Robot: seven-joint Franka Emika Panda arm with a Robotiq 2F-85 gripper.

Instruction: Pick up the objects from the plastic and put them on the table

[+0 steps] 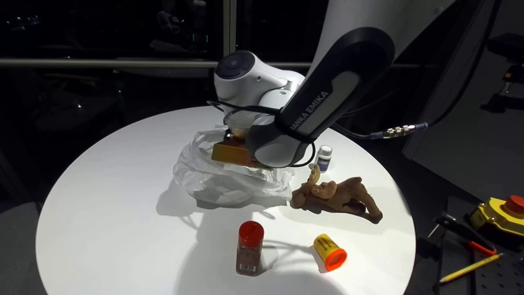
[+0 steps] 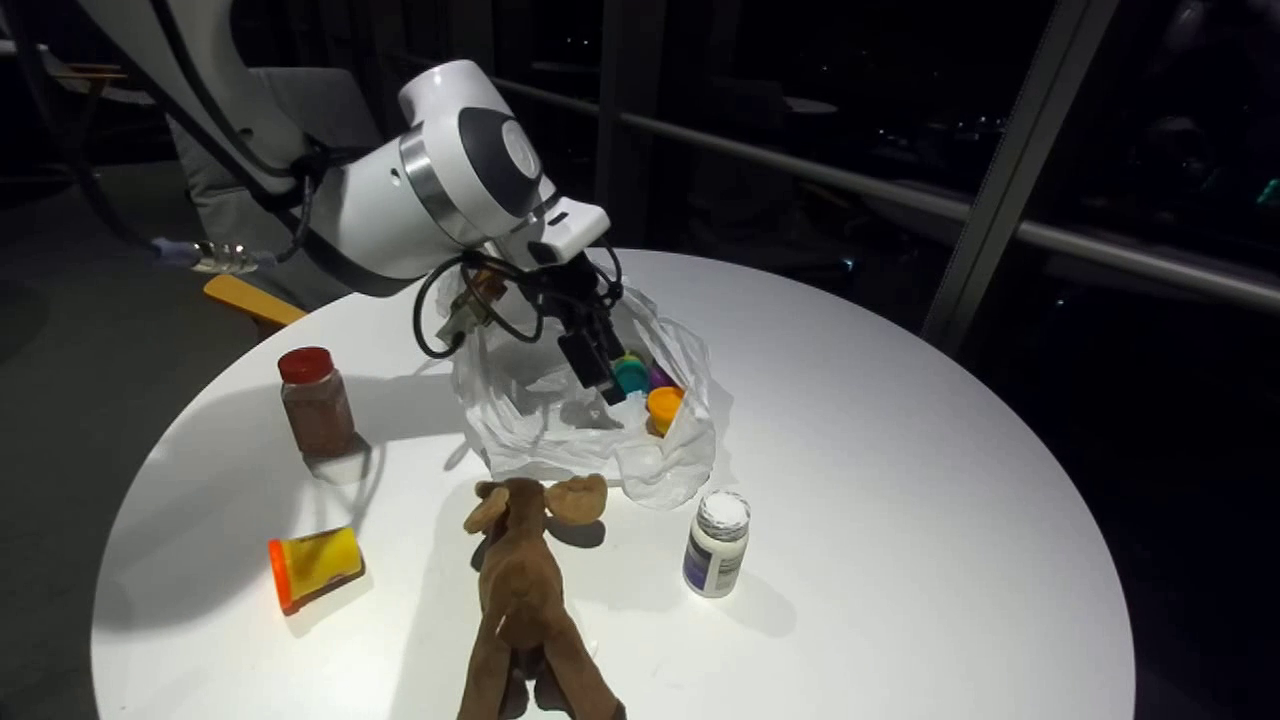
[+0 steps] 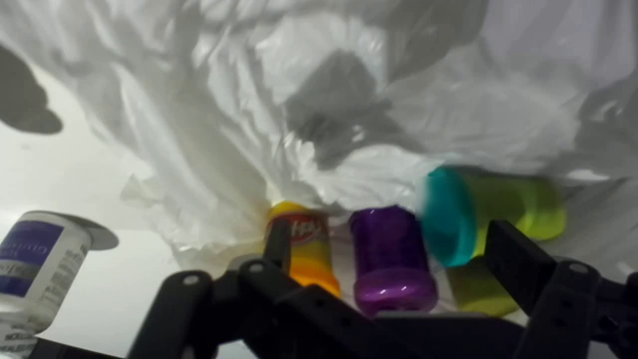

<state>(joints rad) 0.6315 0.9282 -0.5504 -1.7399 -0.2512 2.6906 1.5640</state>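
The white plastic bag lies open on the white table in both exterior views [image 1: 221,186] [image 2: 530,445]. In the wrist view, a purple container [image 3: 391,259], a yellow can with an orange lid [image 3: 306,249] and a green can with a teal lid [image 3: 451,219] lie in it. Their teal [image 2: 631,375] and orange [image 2: 665,405] lids show in an exterior view. An olive-yellow shape [image 3: 481,291] is partly hidden by a finger. My gripper [image 3: 391,244] is open over them, the purple container between its fingers in the picture. In an exterior view my gripper [image 2: 603,375] points down into the bag.
On the round table [image 2: 900,480] stand a red-lidded jar [image 2: 320,410] and a white pill bottle [image 2: 716,545]. A brown plush moose [image 2: 525,590] and a yellow can with an orange-red lid [image 2: 315,565] lie near the bag.
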